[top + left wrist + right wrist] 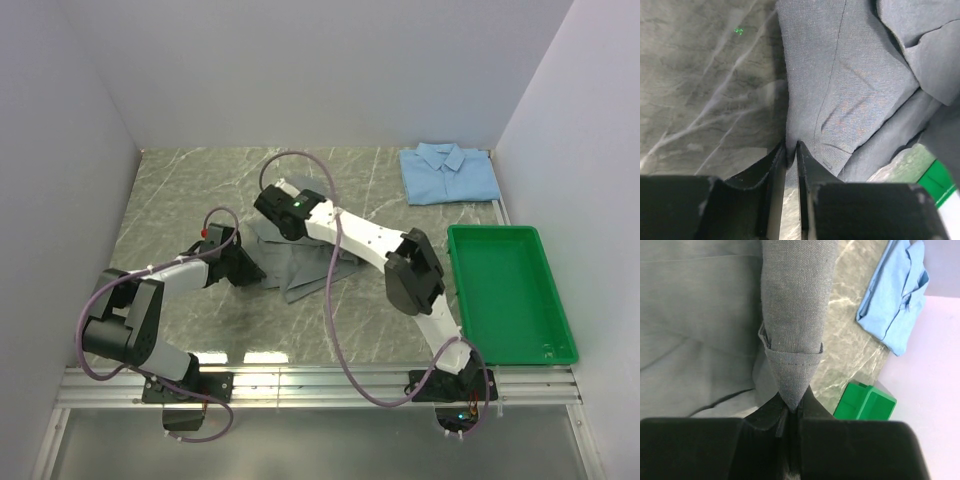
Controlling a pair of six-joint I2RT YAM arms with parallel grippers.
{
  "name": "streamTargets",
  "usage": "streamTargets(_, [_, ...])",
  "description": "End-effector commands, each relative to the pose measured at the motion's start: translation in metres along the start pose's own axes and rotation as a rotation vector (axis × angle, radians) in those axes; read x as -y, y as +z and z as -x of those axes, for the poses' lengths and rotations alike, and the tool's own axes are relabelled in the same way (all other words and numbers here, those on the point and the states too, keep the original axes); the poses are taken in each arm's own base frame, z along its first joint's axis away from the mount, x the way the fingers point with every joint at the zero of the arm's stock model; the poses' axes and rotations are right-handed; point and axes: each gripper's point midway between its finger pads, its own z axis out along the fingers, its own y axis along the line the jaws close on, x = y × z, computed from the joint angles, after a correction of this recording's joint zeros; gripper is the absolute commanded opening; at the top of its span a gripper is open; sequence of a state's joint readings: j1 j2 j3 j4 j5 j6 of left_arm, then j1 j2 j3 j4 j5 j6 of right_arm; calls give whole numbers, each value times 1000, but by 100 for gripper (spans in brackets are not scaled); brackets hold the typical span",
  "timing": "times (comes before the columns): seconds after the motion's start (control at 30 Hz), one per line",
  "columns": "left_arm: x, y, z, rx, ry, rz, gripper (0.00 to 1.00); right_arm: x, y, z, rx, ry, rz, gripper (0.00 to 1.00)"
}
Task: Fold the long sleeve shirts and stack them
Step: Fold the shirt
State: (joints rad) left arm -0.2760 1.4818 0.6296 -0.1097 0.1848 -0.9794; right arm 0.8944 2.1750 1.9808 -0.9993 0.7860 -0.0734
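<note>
The left end effector (791,146) and right end effector (790,408) both grip the grey shirt (296,266), not yet folded; the light blue shirt (448,172) lies folded far right.

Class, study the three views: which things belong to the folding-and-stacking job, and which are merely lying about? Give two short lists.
Belong to the job:
grey shirt, mid-table
light blue shirt, folded, far right corner

Lying about:
green tray, along the right side
</note>
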Motion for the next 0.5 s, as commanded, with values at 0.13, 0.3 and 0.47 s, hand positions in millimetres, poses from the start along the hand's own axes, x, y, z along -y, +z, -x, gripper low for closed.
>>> streamTargets(0.13, [15, -6, -3, 5, -21, -106, 19, -32, -16, 13, 10, 32, -32, 1])
streamTargets(0.3, [15, -7, -5, 7, -27, -126, 17, -55, -15, 18, 7, 24, -28, 1])
streamTargets(0.47, [16, -10, -6, 17, -35, -147, 17, -81, -21, 23, 14, 62, 52, 5])
